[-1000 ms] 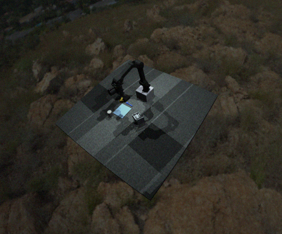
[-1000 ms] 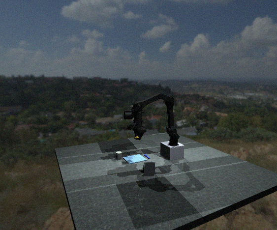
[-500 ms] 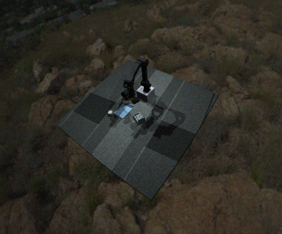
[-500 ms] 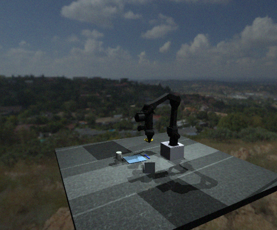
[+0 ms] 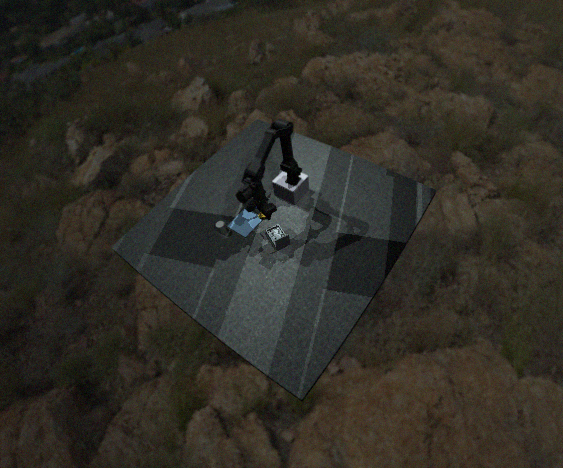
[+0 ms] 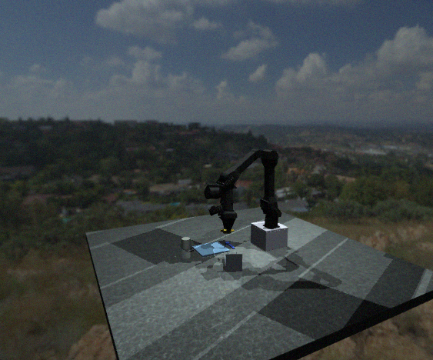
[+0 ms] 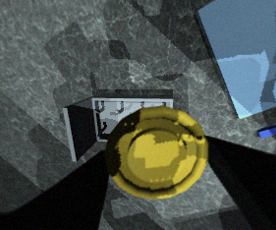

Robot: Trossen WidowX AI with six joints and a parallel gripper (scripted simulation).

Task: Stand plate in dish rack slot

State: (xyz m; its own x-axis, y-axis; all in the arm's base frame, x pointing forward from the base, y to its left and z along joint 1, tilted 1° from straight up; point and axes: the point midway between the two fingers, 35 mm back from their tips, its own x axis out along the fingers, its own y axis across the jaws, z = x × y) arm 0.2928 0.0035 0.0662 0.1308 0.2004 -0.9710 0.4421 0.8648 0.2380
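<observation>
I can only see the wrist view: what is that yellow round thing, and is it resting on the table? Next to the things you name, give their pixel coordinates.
Observer: It's the plate (image 6: 227, 231) (image 7: 156, 152), gripped by the gripper (image 5: 266, 213) (image 6: 228, 229) (image 7: 154, 148). The exterior view shows it held above the table top (image 6: 150, 310), not resting on it.
Visitor: Is anything standing near the blue sheet that I can't see?
Observer: Yes, a small pale cylinder (image 5: 220, 224) (image 6: 185, 243) stands beside it, on the side away from the arm's base block (image 5: 290, 188) (image 6: 269, 236).
</observation>
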